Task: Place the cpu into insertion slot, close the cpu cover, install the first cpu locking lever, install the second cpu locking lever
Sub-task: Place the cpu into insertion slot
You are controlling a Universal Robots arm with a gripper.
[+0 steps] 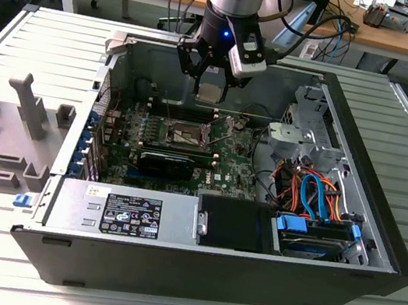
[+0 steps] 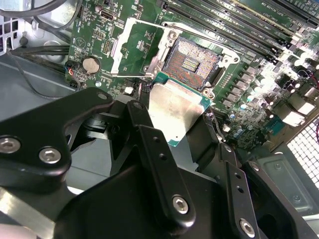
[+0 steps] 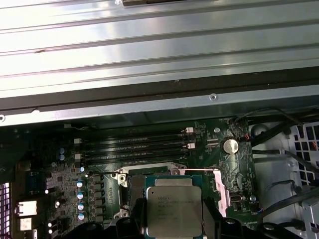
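My gripper [image 1: 210, 89] hangs above the open computer case, shut on the cpu [image 1: 209, 93], a thin silvery square chip held by its edges. In the second wrist view the cpu [image 2: 174, 112] sits between the black fingers [image 2: 149, 134], just short of the insertion slot [image 2: 192, 62], whose dark pin field lies bare. The cpu cover [image 2: 132, 47] is flipped open beside the slot. A thin locking lever [image 2: 209, 42] runs along the slot's far edge. In the first wrist view the cpu [image 3: 174, 211] hides most of the insertion slot [image 3: 149, 175]. The insertion slot [image 1: 179, 134] lies below and in front of the gripper.
Long memory slots [image 3: 134, 147] run beside the socket. A black card [image 1: 159, 162] stands in front of it. The power supply [image 1: 126, 214], drive bay with orange and blue cables [image 1: 310, 199] and case walls [image 1: 116, 66] hem in the board. Grey fixtures [image 1: 11, 126] sit at the exterior view's left.
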